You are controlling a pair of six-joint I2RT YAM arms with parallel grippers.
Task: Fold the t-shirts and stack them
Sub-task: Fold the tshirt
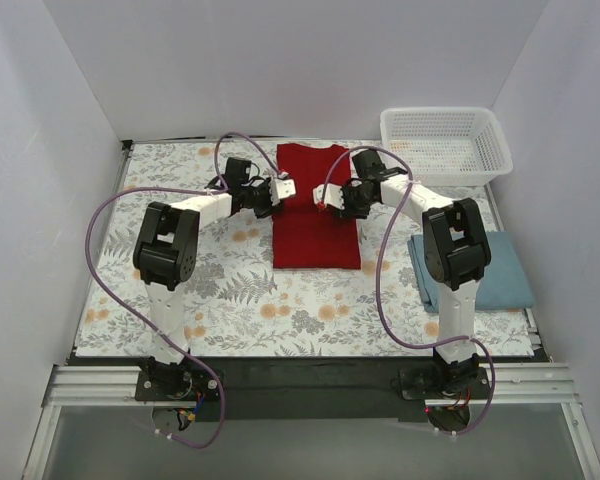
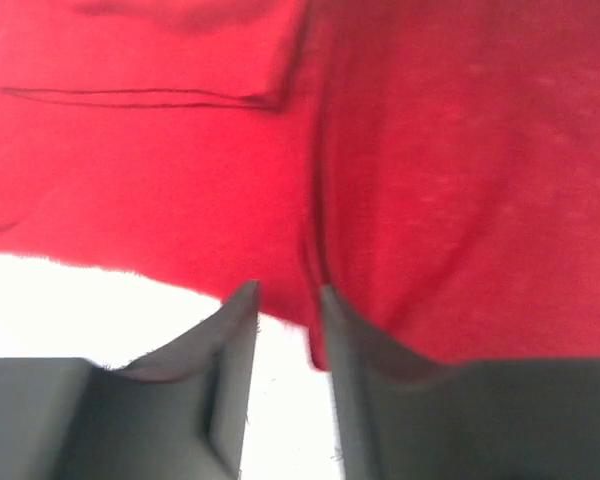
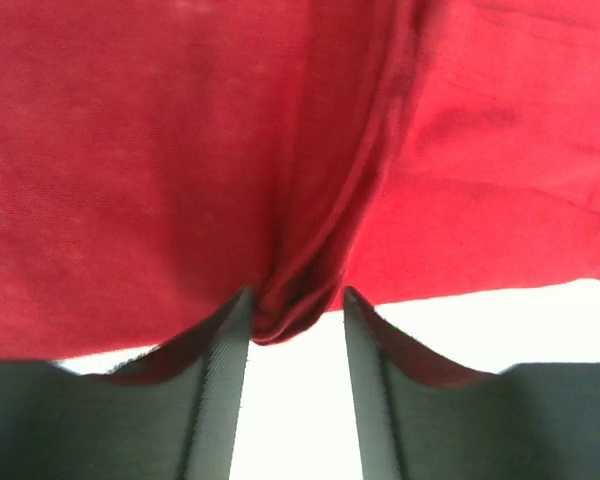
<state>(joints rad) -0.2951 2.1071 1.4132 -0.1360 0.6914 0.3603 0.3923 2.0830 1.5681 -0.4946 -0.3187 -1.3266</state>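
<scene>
Red t-shirt [image 1: 316, 205] lies lengthwise at the far middle of the floral worktop [image 1: 230, 290], sides folded in to a long strip. My left tool [image 2: 288, 300] is at its left edge and my right tool [image 3: 295, 305] at its right edge, facing each other across the cloth. Right wrist view: jaws opening around a bunched fold of red fabric. Left wrist view is blurred; jaws partly open and opening, letting go of the shirt's edge. Blue-grey t-shirt [image 1: 490, 270] sits folded at the worktop's right side, beside the right arm. White basket [image 1: 445, 140] stands in the far right corner.
</scene>
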